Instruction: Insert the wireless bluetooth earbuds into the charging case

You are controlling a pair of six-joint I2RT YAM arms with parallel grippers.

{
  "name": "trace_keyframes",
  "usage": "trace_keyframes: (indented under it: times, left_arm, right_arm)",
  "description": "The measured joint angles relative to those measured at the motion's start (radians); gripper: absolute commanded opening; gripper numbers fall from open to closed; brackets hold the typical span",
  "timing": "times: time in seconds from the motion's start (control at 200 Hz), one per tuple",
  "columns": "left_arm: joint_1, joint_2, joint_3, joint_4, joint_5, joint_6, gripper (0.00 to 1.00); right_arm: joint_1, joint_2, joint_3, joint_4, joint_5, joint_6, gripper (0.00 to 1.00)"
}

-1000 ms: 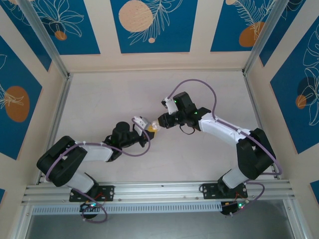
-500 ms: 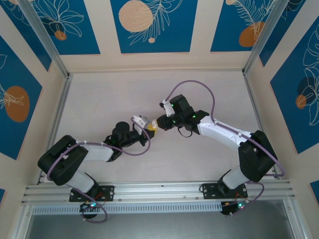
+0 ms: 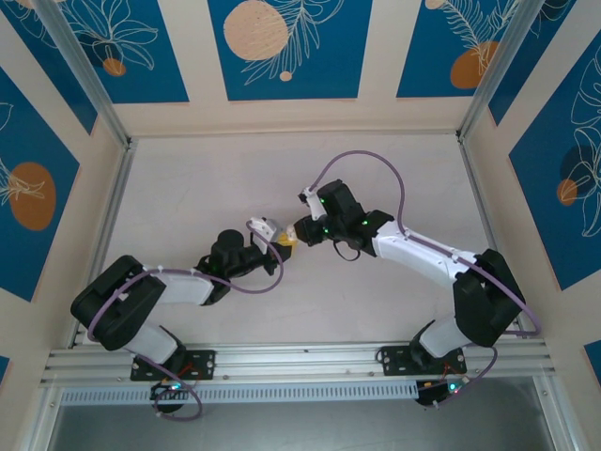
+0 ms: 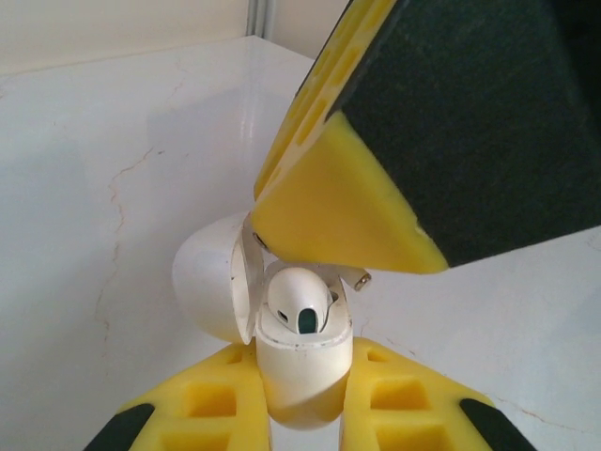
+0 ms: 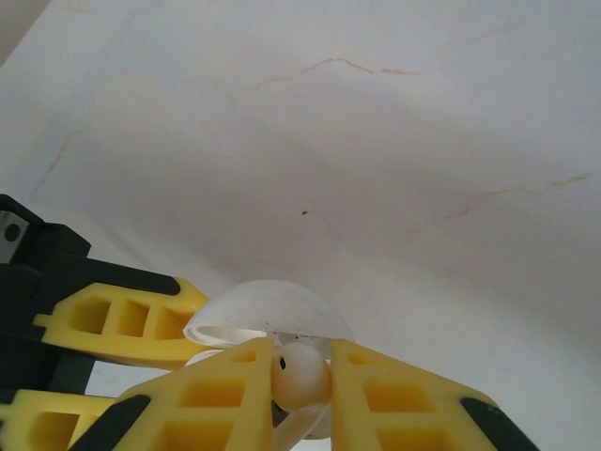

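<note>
Both grip: left jaws clamp the lid-open case (image 4: 302, 371) upright so right jaws, pinching an earbud (image 5: 300, 373), can seat it.

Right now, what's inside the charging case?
One white earbud sits in the open charging case, clear of the right end effector's fingers. Its finger covers part of the cavity; anything there is hidden.

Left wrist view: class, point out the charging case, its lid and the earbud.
charging case (image 4: 302, 376), left wrist view, front of its rounded white body.
lid (image 4: 208, 287), left wrist view, outer dome of the opened lid.
earbud (image 4: 296, 293), left wrist view, top of its white head.
</note>
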Motion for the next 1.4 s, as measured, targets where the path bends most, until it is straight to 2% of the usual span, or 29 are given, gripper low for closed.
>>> trace_keyframes:
  times: [0.175, 0.35, 0.575, 0.865, 1.225, 1.4]
  left_arm:
    - [-0.006, -0.044, 0.000, -0.039, 0.001, 0.021, 0.16]
    - [-0.017, -0.129, -0.024, -0.082, 0.026, 0.102, 0.16]
    - [-0.040, -0.241, -0.061, -0.174, 0.068, 0.241, 0.16]
    - [-0.058, -0.397, -0.061, -0.357, 0.059, 0.381, 0.16]
    - [-0.059, -0.444, -0.074, -0.439, 0.027, 0.410, 0.16]
    - [-0.059, -0.444, -0.074, -0.442, 0.025, 0.410, 0.16]
  right_arm:
    - [-0.055, -0.030, 0.013, -0.051, -0.066, -0.017, 0.19]
    - [-0.130, -0.026, 0.027, -0.175, -0.140, -0.073, 0.18]
    - [-0.204, 0.099, 0.048, -0.352, -0.200, -0.135, 0.18]
    - [-0.208, 0.255, 0.111, -0.520, -0.171, -0.148, 0.18]
    - [-0.183, 0.364, 0.140, -0.641, -0.062, -0.151, 0.22]
    - [-0.173, 0.388, 0.141, -0.673, -0.044, -0.154, 0.34]
